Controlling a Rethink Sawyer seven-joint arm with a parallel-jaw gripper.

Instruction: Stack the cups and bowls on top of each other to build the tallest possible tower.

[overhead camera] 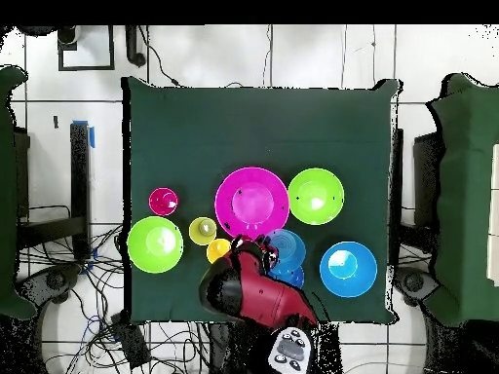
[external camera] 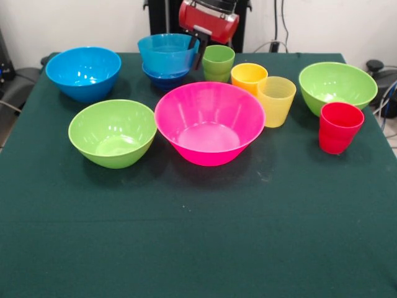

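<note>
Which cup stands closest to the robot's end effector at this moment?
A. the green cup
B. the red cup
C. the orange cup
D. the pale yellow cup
A: in the front view the end effector hangs between the stacked blue bowls and the green cup, right beside that cup, while the other cups sit further out on the table.

Nothing readable here as far as I can tell. No labels, brand names or numbers on any of the bowls or cups, and the green table cover is plain. The robot arm has no lettering I can make out in either view.
</note>
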